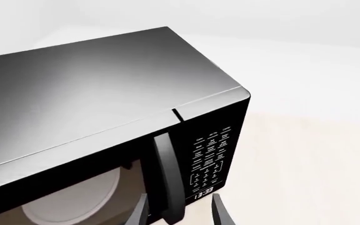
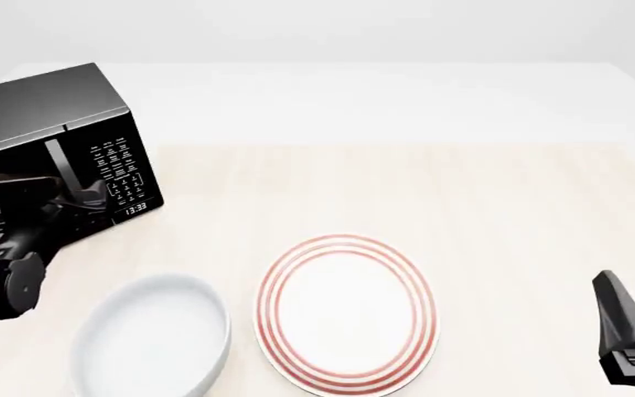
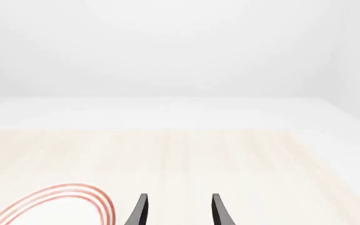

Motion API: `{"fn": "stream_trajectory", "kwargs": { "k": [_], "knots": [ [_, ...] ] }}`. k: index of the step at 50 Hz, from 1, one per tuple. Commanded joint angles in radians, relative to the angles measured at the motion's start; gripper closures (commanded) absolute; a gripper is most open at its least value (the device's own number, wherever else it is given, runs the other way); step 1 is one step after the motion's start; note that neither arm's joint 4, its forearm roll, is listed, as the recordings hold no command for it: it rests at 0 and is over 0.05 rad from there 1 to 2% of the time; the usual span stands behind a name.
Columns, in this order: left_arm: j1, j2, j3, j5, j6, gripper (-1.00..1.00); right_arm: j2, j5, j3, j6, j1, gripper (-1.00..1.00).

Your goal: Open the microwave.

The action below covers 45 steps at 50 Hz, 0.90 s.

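Black microwave at the far left of the front view, upper-left quarter, partly cut by the frame edge, standing on the pale wooden table. Door shut, flush with the front face. Vertical bar handle between the dark glass window and the white-labelled keypad; small digital clock below the keypad, reading 13:33. Through the window in the left wrist view, a white turntable plate inside. Grey sheen across the flat top.

Left gripper right in front of the door, low in the left wrist view, jaws apart with the lower end of the handle between the two fingertips; contact with the bar impossible to tell. In the front view, left arm dark and bulky at the left edge, overlapping the microwave's lower front.

Further out, lower centre of the front view: a white plate with red rings, flat on the table. Just beside it to the left, a white bowl, not touching the plate, near the left arm.

Right gripper well apart from the microwave, at the lower right corner of the front view, over bare table. Jaws apart in the right wrist view, nothing between them. Edge of the red-ringed plate at the lower left of that view.
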Motion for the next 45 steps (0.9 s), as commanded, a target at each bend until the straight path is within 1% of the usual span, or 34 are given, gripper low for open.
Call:
{"fn": "stream_trajectory", "kwargs": {
  "k": [1, 16, 29, 30, 45],
  "knots": [
    [0.003, 0.051, -0.034, 0.006, -0.004, -1.0, 0.0, 0.0, 0.0, 0.0, 0.0, -1.0],
    [-0.004, 0.096, -0.062, 0.015, -0.03, -1.0, 0.0, 0.0, 0.0, 0.0, 0.0, -1.0],
    [-0.008, 0.102, -0.068, 0.017, -0.027, -1.0, 0.0, 0.0, 0.0, 0.0, 0.0, -1.0],
    [-0.007, 0.103, -0.069, 0.015, -0.025, 1.0, 0.0, 0.0, 0.0, 0.0, 0.0, -1.0],
    [-0.004, 0.095, -0.054, 0.001, -0.022, 1.0, 0.0, 0.0, 0.0, 0.0, 0.0, -1.0]
  ]
}}
